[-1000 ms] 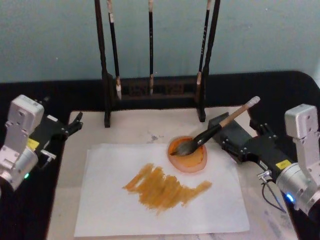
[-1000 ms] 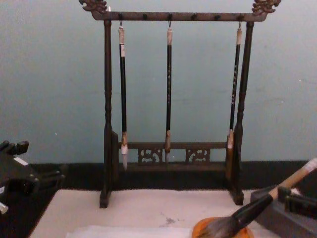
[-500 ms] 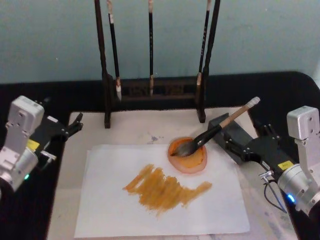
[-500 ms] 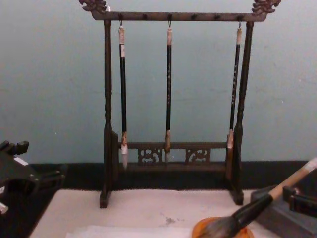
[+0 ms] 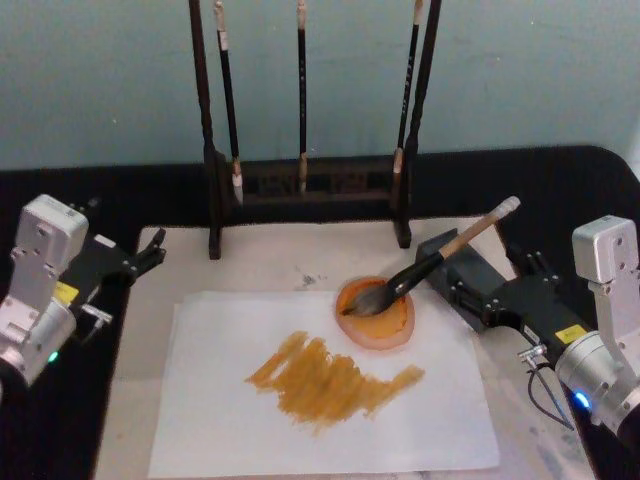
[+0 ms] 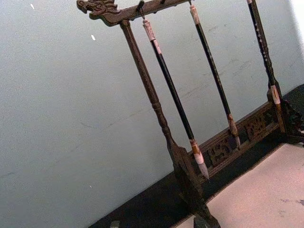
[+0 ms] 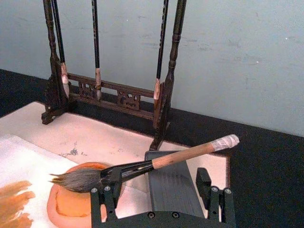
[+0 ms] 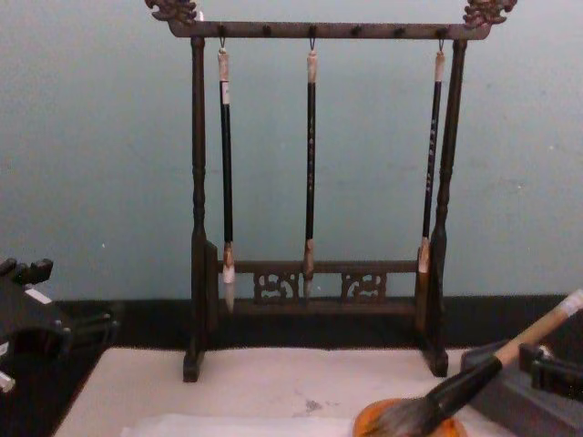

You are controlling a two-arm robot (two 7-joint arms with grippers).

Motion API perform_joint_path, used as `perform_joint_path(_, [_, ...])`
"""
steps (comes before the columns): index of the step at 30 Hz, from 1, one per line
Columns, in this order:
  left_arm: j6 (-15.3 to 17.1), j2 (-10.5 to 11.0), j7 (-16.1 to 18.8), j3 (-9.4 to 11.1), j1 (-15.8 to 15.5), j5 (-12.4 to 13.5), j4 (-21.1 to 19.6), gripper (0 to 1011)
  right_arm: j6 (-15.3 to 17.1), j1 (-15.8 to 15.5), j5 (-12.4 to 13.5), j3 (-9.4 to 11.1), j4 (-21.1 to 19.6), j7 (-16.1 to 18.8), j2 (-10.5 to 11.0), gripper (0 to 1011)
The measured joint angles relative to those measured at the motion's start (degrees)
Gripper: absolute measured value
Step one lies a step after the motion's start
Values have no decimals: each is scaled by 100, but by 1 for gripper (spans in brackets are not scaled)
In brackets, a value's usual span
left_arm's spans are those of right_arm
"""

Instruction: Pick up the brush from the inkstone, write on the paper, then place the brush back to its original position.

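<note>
Now the brush (image 5: pixel 430 264) lies with its bristles in the orange dish (image 5: pixel 376 311) and its handle on the grey block (image 5: pixel 462 258). The right gripper (image 5: pixel 492 298) is just beside it with jaws wide and empty. The left gripper (image 5: pixel 140 256) waits at the mat's (image 5: pixel 270 262) left edge; its jaws are wide open and empty.

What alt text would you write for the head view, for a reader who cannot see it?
A large brush lies with its bristles in an orange dish and its handle on a grey block, beside white paper streaked with orange strokes. The right pincer, open, sits near the block; the left pincer waits at the mat's left edge. A brush rack stands behind.
</note>
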Motion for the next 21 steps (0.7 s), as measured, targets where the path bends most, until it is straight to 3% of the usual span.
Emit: perform_joint_path(21, [0,0,0,0,0,0,0,1010,4,5,-1,-9,-5,-1,8,1000])
